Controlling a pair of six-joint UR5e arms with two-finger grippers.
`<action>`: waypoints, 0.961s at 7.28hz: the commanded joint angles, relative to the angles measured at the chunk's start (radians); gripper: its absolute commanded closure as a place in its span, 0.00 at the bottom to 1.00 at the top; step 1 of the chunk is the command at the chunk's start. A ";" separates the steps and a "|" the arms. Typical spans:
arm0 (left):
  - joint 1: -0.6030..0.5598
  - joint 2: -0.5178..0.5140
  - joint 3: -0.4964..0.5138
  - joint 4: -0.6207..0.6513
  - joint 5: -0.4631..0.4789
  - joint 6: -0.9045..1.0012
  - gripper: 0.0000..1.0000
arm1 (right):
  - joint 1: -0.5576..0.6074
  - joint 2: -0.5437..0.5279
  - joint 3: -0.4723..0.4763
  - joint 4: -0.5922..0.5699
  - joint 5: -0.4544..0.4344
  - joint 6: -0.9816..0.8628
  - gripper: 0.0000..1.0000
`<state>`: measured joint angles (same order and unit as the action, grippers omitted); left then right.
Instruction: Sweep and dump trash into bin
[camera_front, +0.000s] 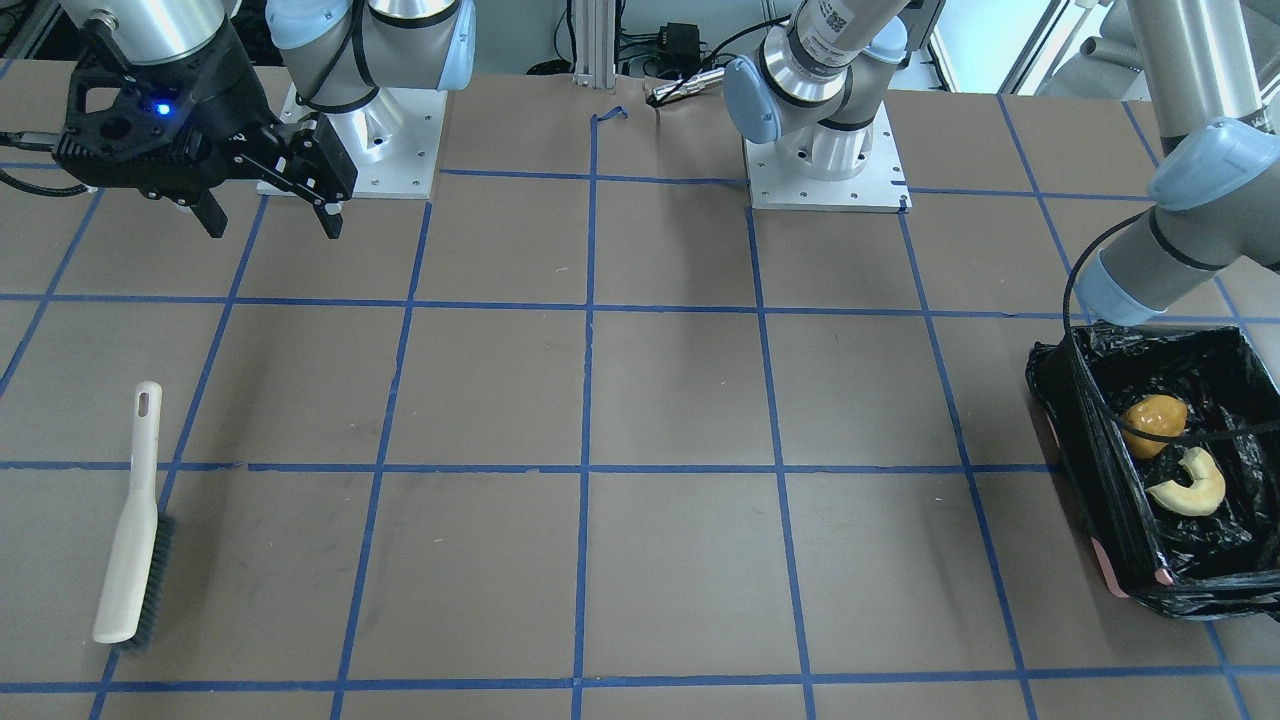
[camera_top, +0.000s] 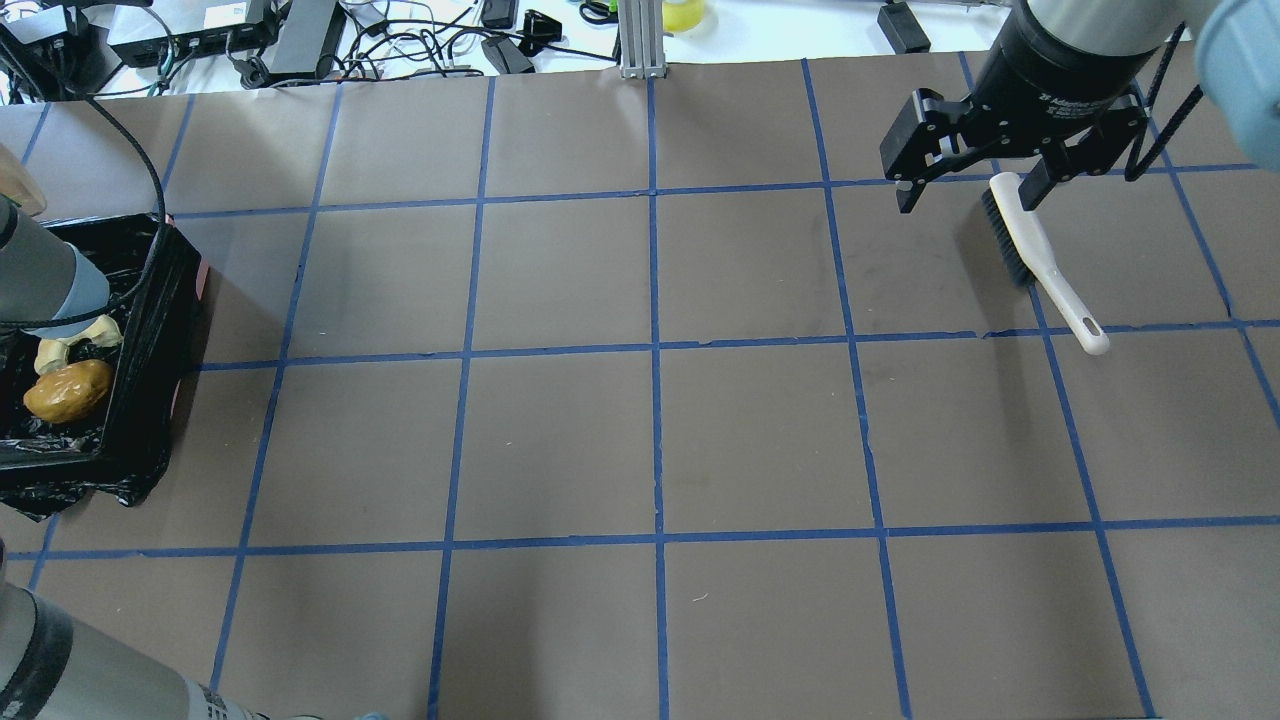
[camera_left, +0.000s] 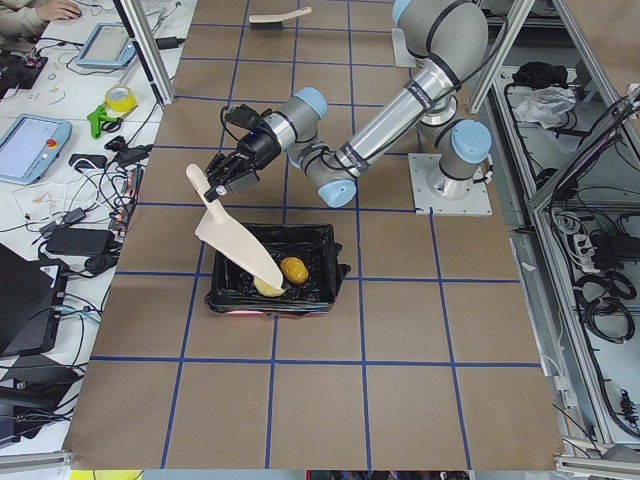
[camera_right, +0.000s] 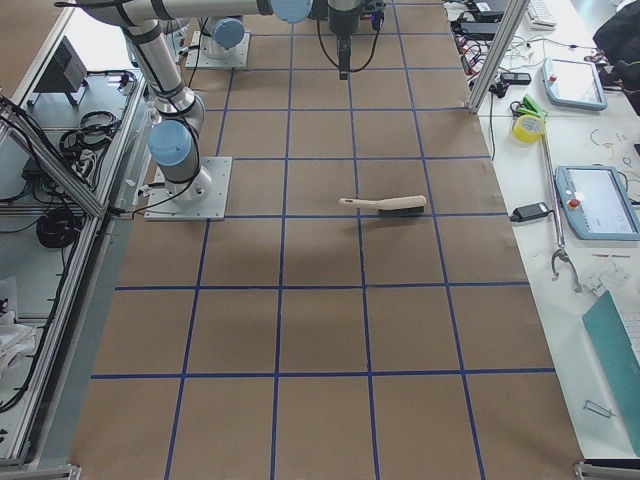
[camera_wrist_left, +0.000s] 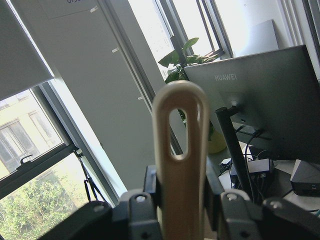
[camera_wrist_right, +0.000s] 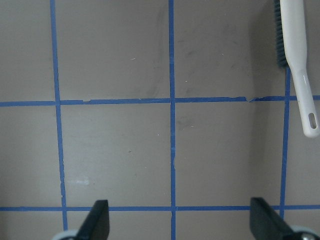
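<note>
Exterior left | left pincer (camera_left: 216, 186) clamps dustpan (camera_left: 235, 245) tilted over bin (camera_left: 322, 245) (lump (camera_left: 294, 269), rind (camera_left: 266, 288) inside) | right pincer (camera_top: 968, 198) spread wide

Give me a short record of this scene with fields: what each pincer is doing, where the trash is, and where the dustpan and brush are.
left pincer: shut on the handle of the dustpan
dustpan: tilted, lip down over the bin
right pincer: open, empty, above the table
bin: black-lined, at the table end on the robot's left
in bin: potato lump, rind slice
sponge: not seen in any view
brush: lying on the table, not held
</note>
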<state>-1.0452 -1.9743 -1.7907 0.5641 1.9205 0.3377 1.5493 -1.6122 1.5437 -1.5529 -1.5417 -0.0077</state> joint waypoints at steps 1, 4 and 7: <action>-0.039 0.000 -0.001 0.002 0.054 0.009 1.00 | 0.000 0.000 0.000 0.001 -0.002 0.000 0.00; -0.045 0.002 0.004 0.013 0.067 0.065 1.00 | 0.000 0.000 0.001 0.001 -0.002 0.000 0.00; -0.062 -0.015 -0.006 0.074 0.071 0.173 1.00 | 0.000 0.000 0.001 0.001 -0.003 0.000 0.00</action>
<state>-1.1008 -1.9864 -1.7881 0.6226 1.9872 0.4916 1.5493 -1.6122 1.5447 -1.5524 -1.5442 -0.0077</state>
